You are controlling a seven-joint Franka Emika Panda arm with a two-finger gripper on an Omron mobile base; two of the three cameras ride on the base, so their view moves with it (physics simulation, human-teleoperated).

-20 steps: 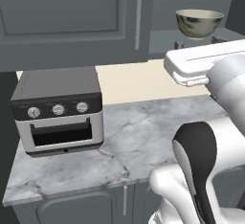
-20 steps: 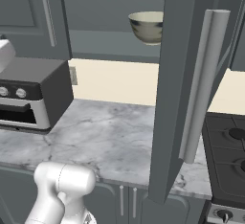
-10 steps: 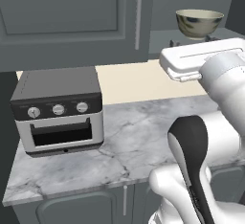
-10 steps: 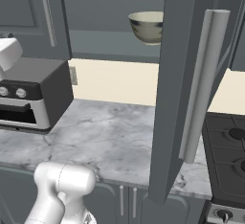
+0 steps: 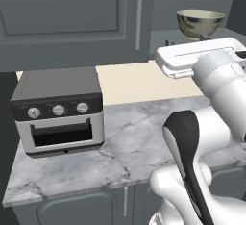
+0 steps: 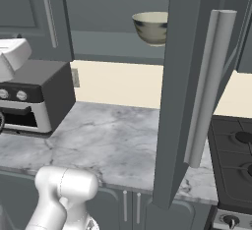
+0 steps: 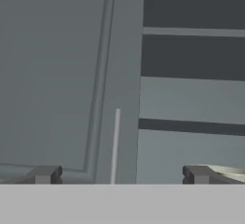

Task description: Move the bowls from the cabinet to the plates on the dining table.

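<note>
- Grey-white veined marble counter (image 5: pixel 129 142) under dark grey wall units; cream backsplash behind it.
- Toaster oven (image 5: pixel 57 108) stands on the counter's left part, three round knobs on its front. Any lettering on it is too small to read.
- Cabinet (image 6: pixel 184 76): one door swung open toward the right base camera, its long silver bar handle (image 6: pixel 209 86) upright on the door's edge. A closed panelled door (image 7: pixel 57 74) with a thin handle sits to the left of the open shelves in the hand view.
- Cream-beige bowl (image 6: pixel 151 26), darker mottled outside, sits upright on a cabinet shelf, above the counter.
- Gripper (image 7: pixel 122 174): fingers (image 7: pixel 45 174) spread wide, nothing between them. It faces the closed door's edge and the open shelves.
- A pale curved rim just beyond the right fingertip in the hand view may be the bowl; cannot confirm. No contact seen.
- Stove burners (image 6: pixel 236 150) at far right.
</note>
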